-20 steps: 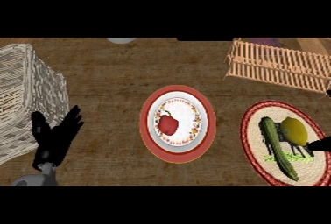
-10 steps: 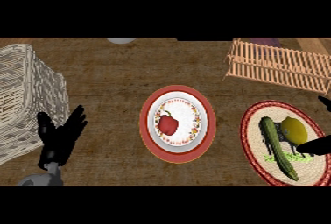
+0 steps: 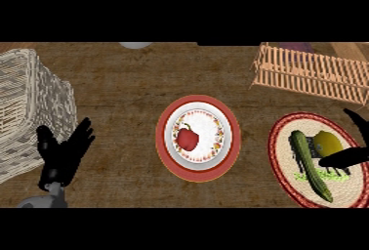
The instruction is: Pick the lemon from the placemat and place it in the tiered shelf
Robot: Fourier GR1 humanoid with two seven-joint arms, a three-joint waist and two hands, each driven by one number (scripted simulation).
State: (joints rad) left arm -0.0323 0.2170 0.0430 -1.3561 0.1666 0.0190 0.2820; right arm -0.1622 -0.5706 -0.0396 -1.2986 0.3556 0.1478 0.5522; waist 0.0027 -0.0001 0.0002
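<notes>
A brown wooden desk [image 3: 130, 93] seen from steeply above. Nearest the viewer at lower left, the robot's left hand [image 3: 63, 156] rests open with its fingers straight and pointing up, holding nothing, just beside a large pale wicker basket [image 3: 29, 102] that fills the left edge.

At lower right lies a round placemat [image 3: 282, 146] with a red woven rim. On it sit a long dark green cucumber [image 3: 310, 166] lying lengthwise and, touching its right side, the yellow-green lemon [image 3: 328, 143]. The right hand [image 3: 349, 155] comes in from the right edge around the lemon: a dark thumb or finger reaches across just below the fruit and another finger stands above it near the edge. The digits bracket the lemon, but it cannot be told whether they have closed on it. The lemon sits on the placemat.

In the middle of the desk is a red plate [image 3: 164, 146] carrying a smaller white patterned plate [image 3: 216, 132], with a red pepper [image 3: 187, 139] on it.

Farthest away, at upper right, stands the light wooden slatted tiered shelf [image 3: 310, 73], well apart from the lemon.
</notes>
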